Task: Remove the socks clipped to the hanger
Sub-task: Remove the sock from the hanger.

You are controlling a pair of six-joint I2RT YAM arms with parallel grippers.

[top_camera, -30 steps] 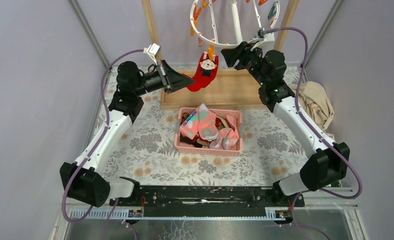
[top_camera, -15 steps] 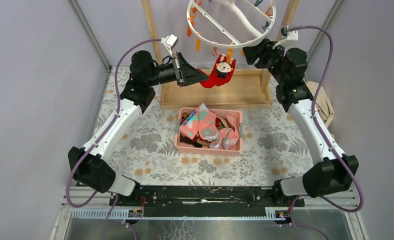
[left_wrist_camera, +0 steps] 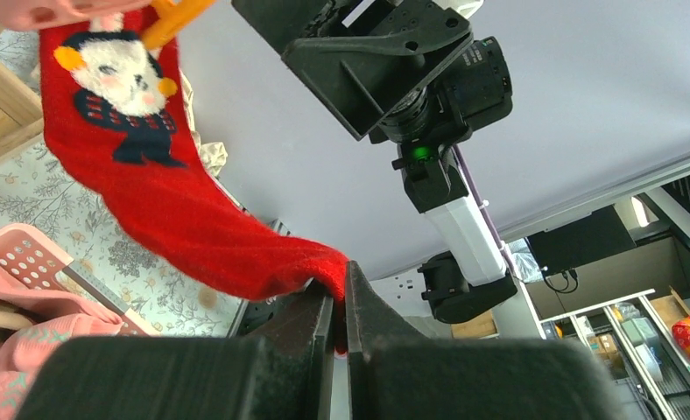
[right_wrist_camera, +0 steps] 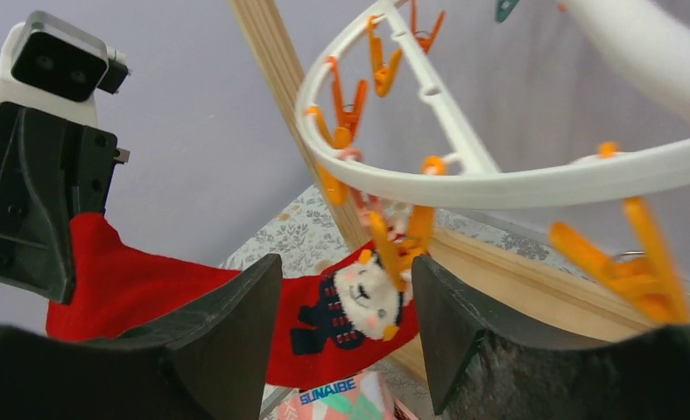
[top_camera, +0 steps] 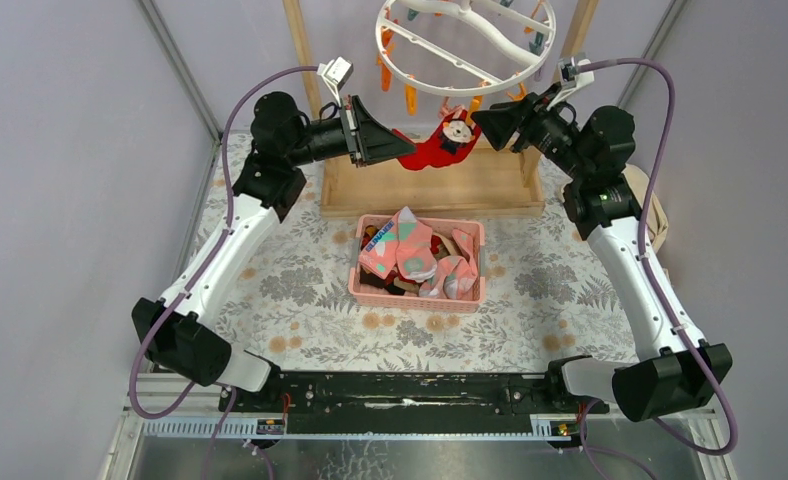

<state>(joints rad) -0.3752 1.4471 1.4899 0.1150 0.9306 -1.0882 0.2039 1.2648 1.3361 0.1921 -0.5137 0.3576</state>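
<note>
A red sock (top_camera: 432,150) with a white bear face hangs stretched sideways from an orange clip (right_wrist_camera: 392,245) of the round white hanger (top_camera: 448,88). My left gripper (top_camera: 406,153) is shut on the sock's toe (left_wrist_camera: 320,262); in the left wrist view its jaws (left_wrist_camera: 340,302) pinch the red fabric. My right gripper (top_camera: 482,117) is open at the sock's clipped end. In the right wrist view its fingers (right_wrist_camera: 346,293) stand either side of the bear face (right_wrist_camera: 363,297) and the clip, touching neither. Several more socks (top_camera: 415,255) lie in the pink basket.
The pink basket (top_camera: 415,300) stands mid-table on the flowered cloth. Behind it is the wooden frame (top_camera: 430,190) with two upright posts. A beige cloth (top_camera: 638,205) lies at the right wall. Empty orange clips (right_wrist_camera: 626,262) dangle from the ring.
Both arms have risen and shifted right. The hanger ring swung and tilted, and the red sock is pulled taut between clip and left gripper. The right gripper turned toward the clip.
</note>
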